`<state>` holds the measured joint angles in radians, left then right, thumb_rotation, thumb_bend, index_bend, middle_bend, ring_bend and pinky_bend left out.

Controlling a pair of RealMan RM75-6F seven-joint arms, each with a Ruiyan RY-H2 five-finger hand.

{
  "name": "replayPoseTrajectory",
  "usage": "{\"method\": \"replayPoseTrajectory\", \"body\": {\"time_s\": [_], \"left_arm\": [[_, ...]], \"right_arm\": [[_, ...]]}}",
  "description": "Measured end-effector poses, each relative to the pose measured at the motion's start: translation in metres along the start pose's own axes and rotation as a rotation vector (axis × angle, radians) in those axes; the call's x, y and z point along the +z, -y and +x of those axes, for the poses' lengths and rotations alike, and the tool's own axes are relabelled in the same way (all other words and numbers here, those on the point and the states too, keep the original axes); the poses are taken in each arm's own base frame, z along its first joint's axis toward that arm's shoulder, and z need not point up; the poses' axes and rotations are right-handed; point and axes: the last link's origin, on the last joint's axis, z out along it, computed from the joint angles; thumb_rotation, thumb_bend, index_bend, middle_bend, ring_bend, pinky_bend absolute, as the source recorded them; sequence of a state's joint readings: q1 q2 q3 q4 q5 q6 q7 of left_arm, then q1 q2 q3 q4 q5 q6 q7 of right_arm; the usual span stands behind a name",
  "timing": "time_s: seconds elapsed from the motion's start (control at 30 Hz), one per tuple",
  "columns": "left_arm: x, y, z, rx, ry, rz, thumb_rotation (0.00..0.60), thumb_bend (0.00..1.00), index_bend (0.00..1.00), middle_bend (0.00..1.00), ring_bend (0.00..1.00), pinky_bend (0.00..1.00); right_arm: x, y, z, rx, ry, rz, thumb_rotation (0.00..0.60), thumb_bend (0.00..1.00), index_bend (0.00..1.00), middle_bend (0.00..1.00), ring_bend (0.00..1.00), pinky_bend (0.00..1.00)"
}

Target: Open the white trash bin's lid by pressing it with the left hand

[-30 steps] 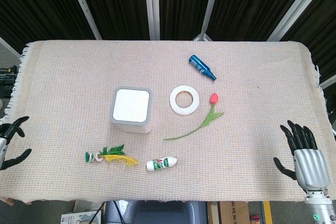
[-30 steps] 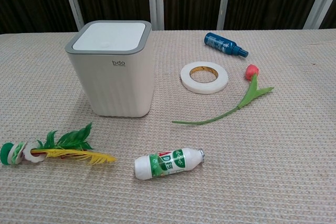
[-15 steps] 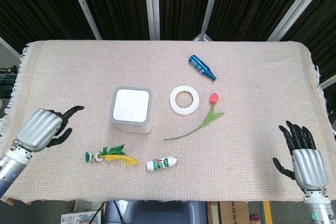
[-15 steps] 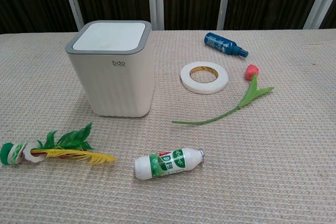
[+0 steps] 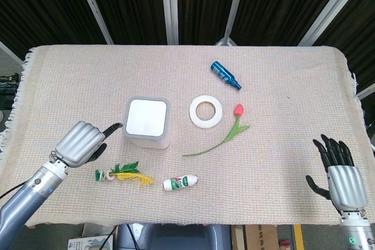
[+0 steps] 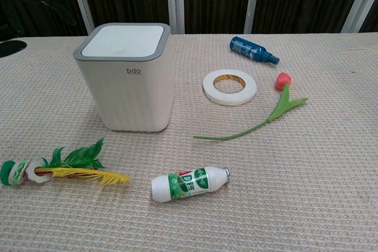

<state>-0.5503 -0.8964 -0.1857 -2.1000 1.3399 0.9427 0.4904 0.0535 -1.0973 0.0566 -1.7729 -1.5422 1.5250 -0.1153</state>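
White trash bin (image 5: 147, 123) sits just right of left hand (image 5: 81, 142).

Looks like a lab test setup: table under a beige woven cloth (image 5: 281, 86), dark panels with metal struts (image 5: 169, 4) behind, staged odd props: tape roll (image 5: 205, 111), fake tulip (image 5: 225, 136), bottle (image 5: 180, 183), boxes (image 5: 258, 237) on the floor below.
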Motion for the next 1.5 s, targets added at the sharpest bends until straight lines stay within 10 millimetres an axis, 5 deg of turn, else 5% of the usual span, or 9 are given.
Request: {"method": "replayPoseTrajectory", "body": {"time_s": [0.57, 1.23, 1.5], "left_arm": [[0.044, -0.036, -0.002, -0.024, 0.109, -0.046, 0.600, 0.68, 0.20, 0.86, 0.73, 0.71], [0.053, -0.044, -0.013, 0.061, 0.159, 0.007, 0.600, 0.68, 0.22, 0.86, 0.72, 0.71], [0.053, -0.049, 0.001, 0.049, 0.086, 0.016, 0.600, 0.47, 0.20, 0.68, 0.60, 0.70]], "right_arm": [[0.002, -0.002, 0.001, 0.001, -0.008, -0.007, 0.600, 0.27, 0.12, 0.02, 0.00, 0.03], [0.001, -0.004, 0.005, 0.011, -0.022, -0.004, 0.600, 0.27, 0.12, 0.02, 0.00, 0.03], [0.001, -0.004, 0.004, 0.007, -0.016, -0.006, 0.600, 0.27, 0.12, 0.02, 0.00, 0.03]]}}
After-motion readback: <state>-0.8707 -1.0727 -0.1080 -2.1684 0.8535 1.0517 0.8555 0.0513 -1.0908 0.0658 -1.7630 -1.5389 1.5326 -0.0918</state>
